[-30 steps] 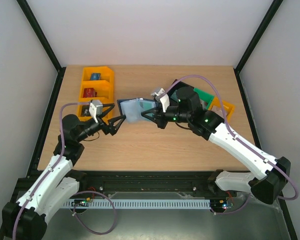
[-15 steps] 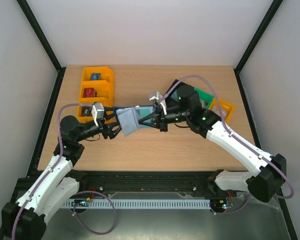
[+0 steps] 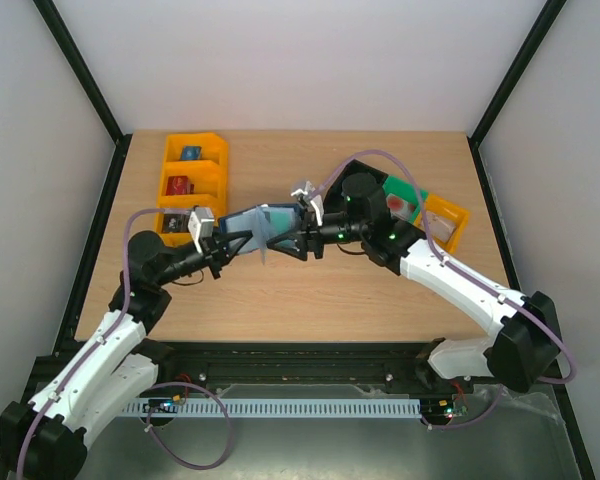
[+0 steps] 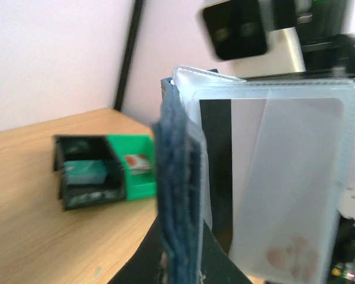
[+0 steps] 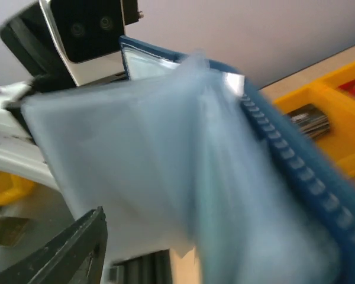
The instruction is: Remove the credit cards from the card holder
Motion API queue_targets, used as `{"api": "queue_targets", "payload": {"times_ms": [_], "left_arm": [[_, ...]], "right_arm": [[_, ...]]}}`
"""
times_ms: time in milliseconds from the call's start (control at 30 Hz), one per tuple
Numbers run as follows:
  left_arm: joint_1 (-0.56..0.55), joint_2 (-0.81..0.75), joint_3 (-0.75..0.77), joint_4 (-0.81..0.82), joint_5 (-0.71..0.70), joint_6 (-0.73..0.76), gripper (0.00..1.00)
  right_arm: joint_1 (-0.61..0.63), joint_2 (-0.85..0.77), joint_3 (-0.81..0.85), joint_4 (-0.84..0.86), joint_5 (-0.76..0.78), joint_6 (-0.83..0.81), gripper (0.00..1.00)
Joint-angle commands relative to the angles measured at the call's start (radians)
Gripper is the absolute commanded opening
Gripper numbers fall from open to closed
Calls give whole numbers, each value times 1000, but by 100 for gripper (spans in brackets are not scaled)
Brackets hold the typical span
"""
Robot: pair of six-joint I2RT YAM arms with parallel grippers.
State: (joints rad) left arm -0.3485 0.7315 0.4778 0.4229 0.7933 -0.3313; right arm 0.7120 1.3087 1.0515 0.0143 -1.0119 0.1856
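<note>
The card holder is motion-blurred in the right wrist view. In the left wrist view its lower edge is cut off; cards cannot be told.

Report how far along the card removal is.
Done: the card holder is up off the table, hanging open between the arms. In hand: the left gripper is shut on its navy cover, and the right gripper is at its pale inner panels, grip unclear. Left: any credit cards still in the holder are yet to be pulled; some appear to be out already, stacked in the orange bin.
</note>
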Motion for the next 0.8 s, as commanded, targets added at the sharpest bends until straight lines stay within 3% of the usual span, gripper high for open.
{"api": "queue_targets", "payload": {"times_ms": [0, 67, 133, 200, 267, 433, 533, 767], "left_arm": [[-8, -11, 56, -196, -323, 193, 2], [-19, -8, 64, -258, -584, 375, 2], [-23, -8, 60, -269, -732, 540, 2], [-22, -17, 64, -272, -765, 623, 2], [-13, -29, 85, -294, -668, 609, 2], [34, -57, 93, -285, -299, 369, 2], [51, -56, 75, -265, -209, 255, 2], [78, -67, 61, -182, -31, 147, 2]], "right_arm": [[-15, -50, -27, -29, 263, -32, 72], [-18, -49, -38, -61, 424, -32, 95], [-17, -32, -39, -87, 524, -27, 99], [-17, -12, -40, -83, 525, -12, 99], [-17, 3, -49, -39, 471, 11, 99], [-18, -7, -63, 49, 352, -14, 99], [-17, -41, -75, 31, 356, -58, 99], [-18, -66, -96, -5, 301, -89, 99]]}}
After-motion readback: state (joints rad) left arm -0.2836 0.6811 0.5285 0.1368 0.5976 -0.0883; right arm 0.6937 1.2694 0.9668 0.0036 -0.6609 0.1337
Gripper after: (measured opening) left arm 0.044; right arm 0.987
